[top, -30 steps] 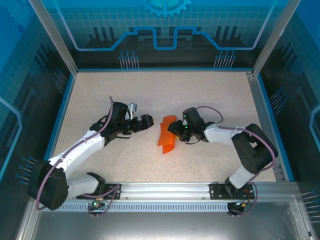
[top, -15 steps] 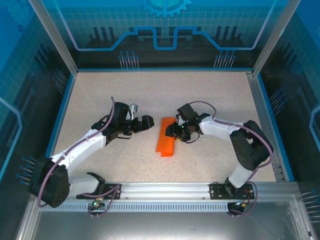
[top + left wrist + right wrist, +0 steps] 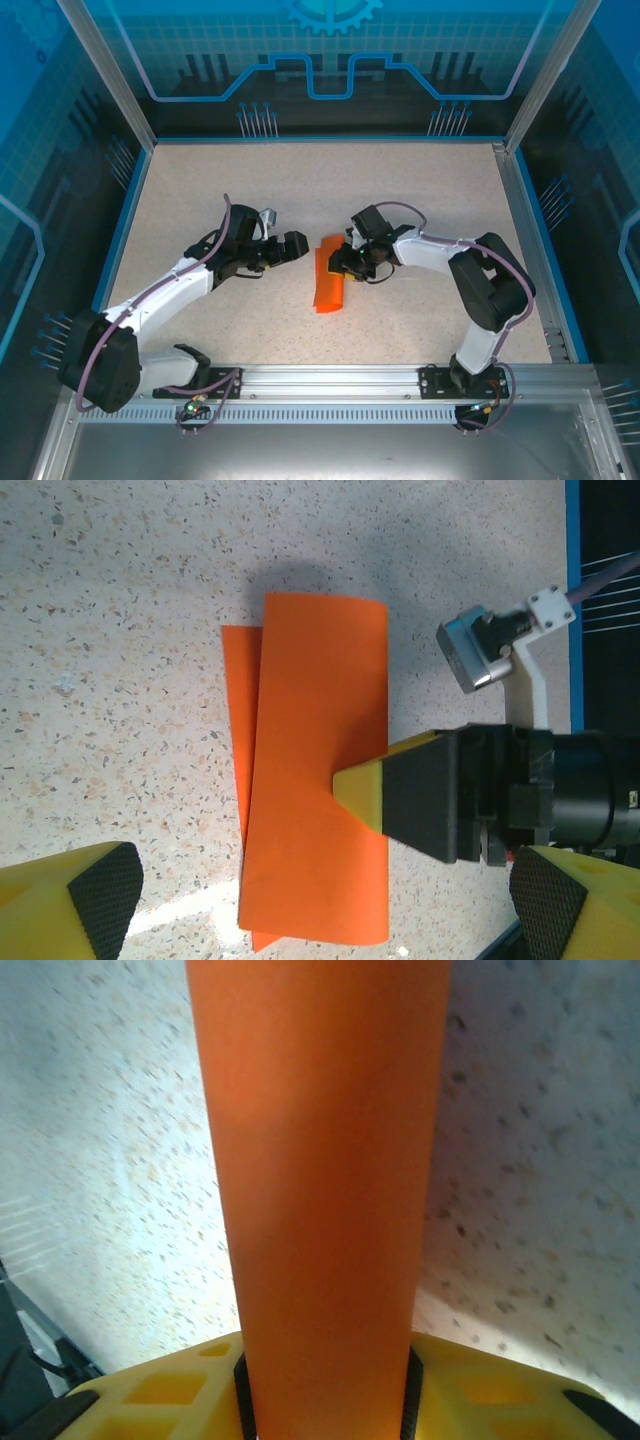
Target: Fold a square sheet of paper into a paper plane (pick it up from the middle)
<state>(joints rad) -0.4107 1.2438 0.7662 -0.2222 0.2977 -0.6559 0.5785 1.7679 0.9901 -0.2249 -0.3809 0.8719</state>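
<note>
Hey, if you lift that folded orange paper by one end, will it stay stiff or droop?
Probably droops: the paper is thin, and its top layer seems to bow off the table, casting a shadow. Likely very light, so a push would slide it across the speckled table. The lengthwise fold may stiffen it a little.

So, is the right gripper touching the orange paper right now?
Touching. The left wrist view shows the right gripper with its yellow fingertip lying on the folded orange sheet; in the right wrist view the sheet runs straight into its fingers.
</note>
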